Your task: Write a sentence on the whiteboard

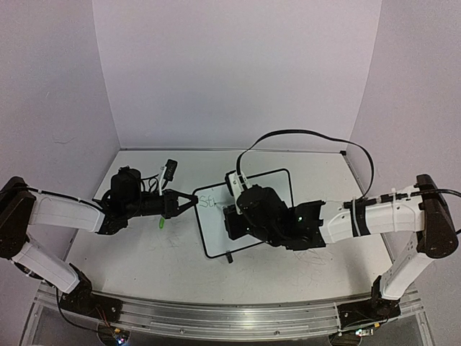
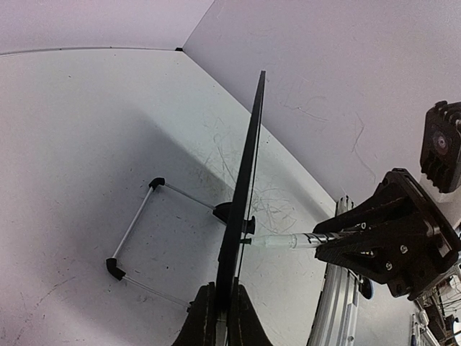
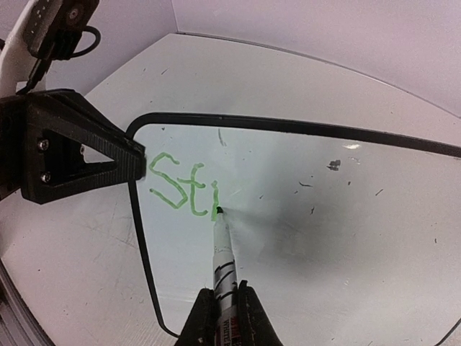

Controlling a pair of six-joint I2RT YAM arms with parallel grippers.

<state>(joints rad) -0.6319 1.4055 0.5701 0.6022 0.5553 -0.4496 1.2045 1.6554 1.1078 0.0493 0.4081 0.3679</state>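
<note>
Whiteboard point(image 1: 216, 234) stands propped up at counter point(image 1: 144, 245) centre, between arms. Left end effector point(image 1: 189, 202) clamps its left edge, steadying it. Right end effector point(image 3: 220, 317) is closed on marker point(image 3: 222, 267), tip touching board. Sentence point(image 3: 176, 187) so far reads green "St" plus a fresh stroke, in far-left corner. Writing line runs rightward along board's long axis, blank surface to right of tip. Right arm writes; judged barely started.

Green writing on a white whiteboard point(image 3: 324, 238) with a black frame.
The sentence point(image 3: 176, 189) is pale green; the marker point(image 3: 224, 268) is white with black bands and a dark tip; grey scuffs and scribbles fleck the white table point(image 1: 144, 249).
</note>
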